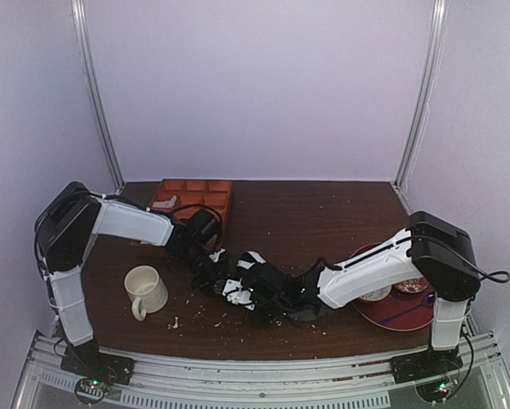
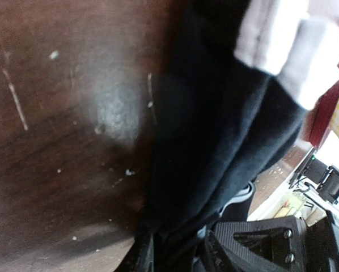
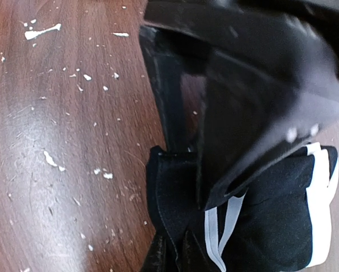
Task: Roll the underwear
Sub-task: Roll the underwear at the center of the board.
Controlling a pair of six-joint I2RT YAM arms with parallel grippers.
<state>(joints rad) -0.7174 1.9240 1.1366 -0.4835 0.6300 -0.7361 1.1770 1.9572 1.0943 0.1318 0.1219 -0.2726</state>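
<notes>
One pair of black underwear [image 1: 253,279] with white edging lies bunched on the brown table between my two arms. In the left wrist view the underwear [image 2: 215,141] runs down into my left gripper [image 2: 178,255]. That gripper's jaws are closed on the black cloth, with it bunched between them. From above, the left gripper [image 1: 217,274] is at the garment's left end. My right gripper [image 3: 176,256] is shut on a folded black edge of the underwear [image 3: 271,226], next to a white stripe. From above, the right gripper [image 1: 270,300] is at the garment's near right side.
A cream mug [image 1: 146,290] stands left of the arms. An orange compartment tray [image 1: 195,198] sits at the back. A red plate [image 1: 402,312] with a bowl lies under my right arm. White crumbs [image 3: 49,160] are scattered over the wood.
</notes>
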